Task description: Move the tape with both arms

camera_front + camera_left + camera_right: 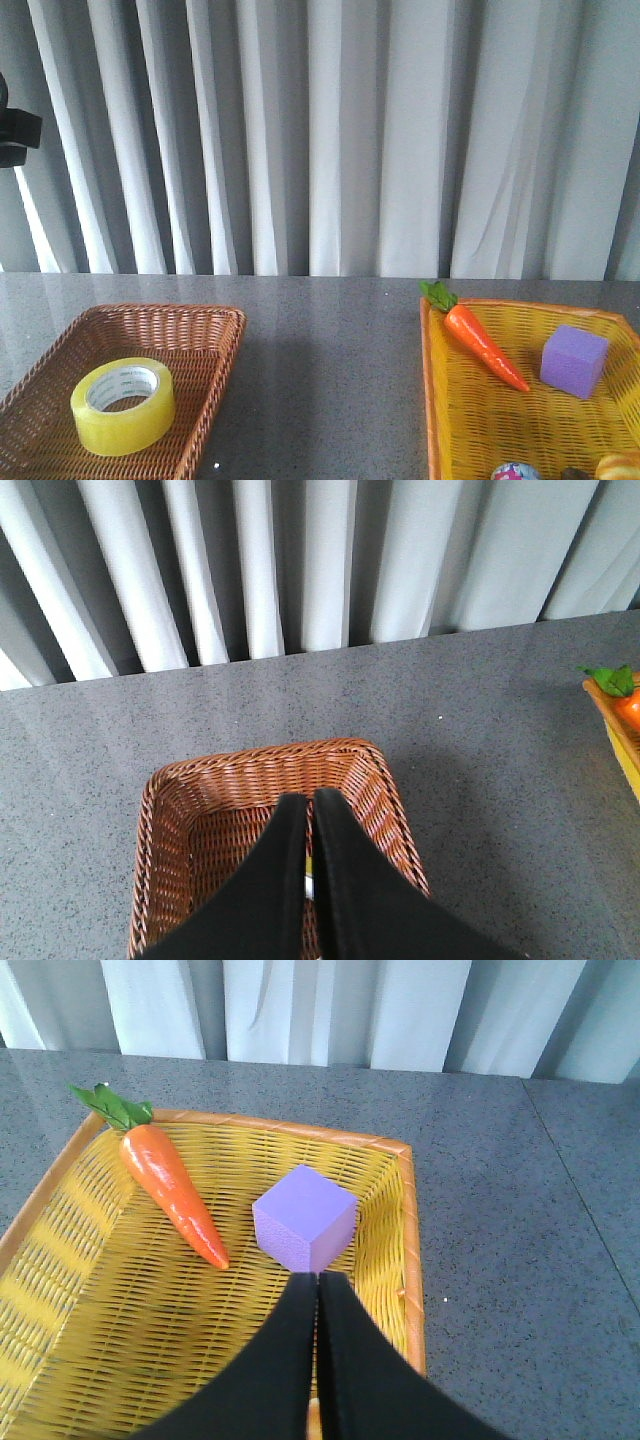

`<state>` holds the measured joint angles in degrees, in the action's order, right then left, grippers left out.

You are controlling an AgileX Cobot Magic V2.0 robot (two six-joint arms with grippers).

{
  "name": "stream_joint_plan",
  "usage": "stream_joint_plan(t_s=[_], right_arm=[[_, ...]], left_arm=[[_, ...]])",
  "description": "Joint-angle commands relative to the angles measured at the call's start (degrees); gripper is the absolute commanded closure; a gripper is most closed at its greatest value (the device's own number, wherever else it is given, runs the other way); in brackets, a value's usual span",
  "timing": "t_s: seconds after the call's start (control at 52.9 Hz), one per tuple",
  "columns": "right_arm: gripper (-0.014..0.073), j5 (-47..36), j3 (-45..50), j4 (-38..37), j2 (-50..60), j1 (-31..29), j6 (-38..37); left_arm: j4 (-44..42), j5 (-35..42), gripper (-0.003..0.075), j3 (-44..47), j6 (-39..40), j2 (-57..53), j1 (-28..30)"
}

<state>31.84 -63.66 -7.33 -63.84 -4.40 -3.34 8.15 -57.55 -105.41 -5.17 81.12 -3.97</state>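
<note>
Rt wrist cam: we see our right claw point(316, 1290) at bottom centre of the frame, black fingers point(285, 1360) pressed together w/ only a thin slit between them. Just past the tips sits a purple cube point(305, 1217), inside a yellow wicker basket point(404, 1210) w/ orange rim. Orange carrot point(172, 1186) w/ green leaves lies diagonally at upper left of the basket, apart from the cube. Grey speckled desk point(520, 1220) fills the right side; pale curtains point(330, 1010) run across the top.
</note>
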Motion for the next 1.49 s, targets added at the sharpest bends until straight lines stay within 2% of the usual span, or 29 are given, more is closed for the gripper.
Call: stream_joint_plan(t_s=[0.0,0.378,0.511,0.643,0.832,0.965,1.173,1.305,1.475], right_arm=[[0.0602,-3.9,-1.65,-0.84,1.24,-0.25,0.62],[0.0602,-3.85,-1.65,-0.84,1.24,-0.25,0.62],[0.0602,-3.85,-1.65,-0.84,1.24,-0.25,0.62],[0.0602,-3.85,-1.65,-0.84,1.24,-0.25,0.62],[0.0602,-3.85,-1.65,-0.84,1.24,-0.25,0.62],[0.0602,-3.85,-1.65,-0.84,1.24,-0.25,0.62],[0.0602,-3.85,-1.65,-0.84,1.24,-0.25,0.62],[0.0602,-3.85,-1.65,-0.84,1.24,-0.25,0.62],[0.0602,-3.91,-1.65,-0.84,1.24,-0.25,0.62]], left_arm=[[1.06,4.14,0.0727,-1.61,0.17,-1.52,-0.07],[0.22,4.15,0.0727,-1.61,0.17,-1.0,-0.07],[-2.21,7.45,0.0727,2.87,0.13,-5.55,-0.14],[-5.56,17.35,0.0727,16.67,0.13,-18.2,-0.14],[-5.9,37.87,0.0727,45.83,0.13,-38.28,-0.14],[-4.53,47.07,0.0727,65.54,0.13,-51.27,0.03],[-1.25,52.36,0.0727,89.87,3.07,-68.64,4.15],[-1.04,53.02,0.0727,98.84,7.03,-76.64,6.85],[-2.03,56.18,0.0727,105.72,7.5,-82.92,6.91]])
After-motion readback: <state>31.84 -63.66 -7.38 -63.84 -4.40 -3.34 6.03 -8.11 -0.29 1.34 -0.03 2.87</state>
